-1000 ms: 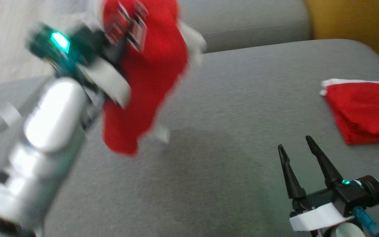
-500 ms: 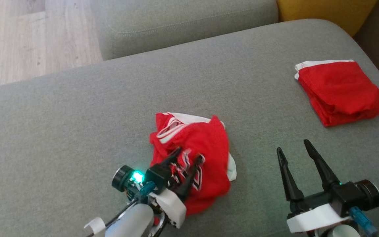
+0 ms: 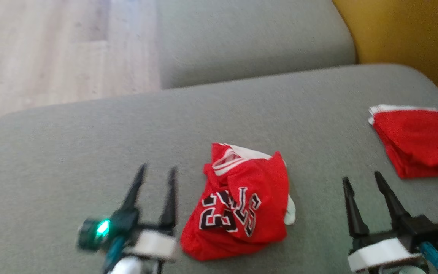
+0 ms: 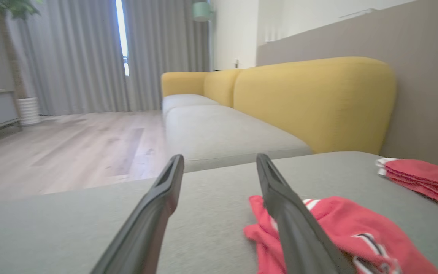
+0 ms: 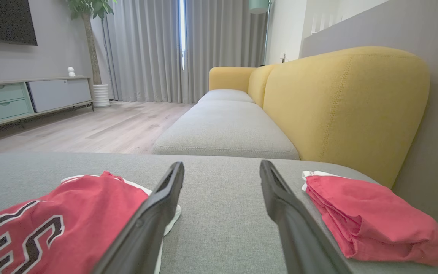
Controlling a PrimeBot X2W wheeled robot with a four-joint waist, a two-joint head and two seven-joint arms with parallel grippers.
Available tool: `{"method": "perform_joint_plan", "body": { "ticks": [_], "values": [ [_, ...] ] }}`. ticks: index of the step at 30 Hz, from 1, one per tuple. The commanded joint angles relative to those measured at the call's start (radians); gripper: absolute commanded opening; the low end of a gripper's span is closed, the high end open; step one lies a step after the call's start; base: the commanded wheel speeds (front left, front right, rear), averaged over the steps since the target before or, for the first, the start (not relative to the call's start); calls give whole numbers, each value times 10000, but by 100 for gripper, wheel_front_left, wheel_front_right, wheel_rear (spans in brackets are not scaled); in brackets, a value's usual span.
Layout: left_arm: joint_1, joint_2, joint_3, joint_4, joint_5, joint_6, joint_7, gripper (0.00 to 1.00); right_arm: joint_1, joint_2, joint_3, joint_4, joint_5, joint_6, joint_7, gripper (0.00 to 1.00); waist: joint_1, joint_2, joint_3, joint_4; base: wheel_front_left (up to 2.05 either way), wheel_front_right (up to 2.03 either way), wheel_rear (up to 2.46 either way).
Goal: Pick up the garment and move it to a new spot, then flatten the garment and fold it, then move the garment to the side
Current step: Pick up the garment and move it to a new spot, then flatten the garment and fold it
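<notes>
at the front, left of the middle, my left gripper point(image 3: 157, 170) hovered low over the grey cushion point(image 3: 70, 152). its two fingers were spread wide with nothing between them, just beside the garment's left edge. the garment point(image 3: 242, 205), a red jersey with black-and-white numerals and white trim, lay crumpled in a heap near the front middle of the cushion, free of both grippers. i judged it light, limp and probably a bit slick, so it would sag and bunch as soon as i lifted it, with no stiffness to lean on. the best hold looked like the white-trimmed opening point(image 3: 234, 156) at the heap's far side, where a bound edge gives the fingers something thicker to pinch. i'd take one layer there rather than the whole wad. the head view was smeared, so i couldn't say whether that opening was the neck or an armhole. to the right, my right gripper point(image 3: 361, 177) sat equally wide open and empty, between the heap and a second red garment point(image 3: 418, 150). that one was folded and lay well apart at the cushion's right edge.
</notes>
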Motion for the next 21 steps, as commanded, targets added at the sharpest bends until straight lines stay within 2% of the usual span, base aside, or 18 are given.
{"method": "perform_joint_plan", "body": {
  "ticks": [1,8,13,21],
  "values": [
    [32,169,650,-538,181,85,-92,100,-97,0,112,-235,76,65,-38,100,1,-1,-415,425,0,0,0],
    [2140,-37,2219,-2050,779,43,-92,100,637,49,-49,-82,52,65,-38,100,1,-1,-881,785,0,0,0],
    [3262,-271,2606,-2347,1253,-257,-92,100,1067,72,20,-89,149,65,-38,100,1,-1,-989,828,0,0,0],
    [3332,-389,2653,-2285,1899,-700,-93,100,1166,82,121,-55,230,65,-38,100,1,-1,-942,912,0,0,0]
  ]
}}
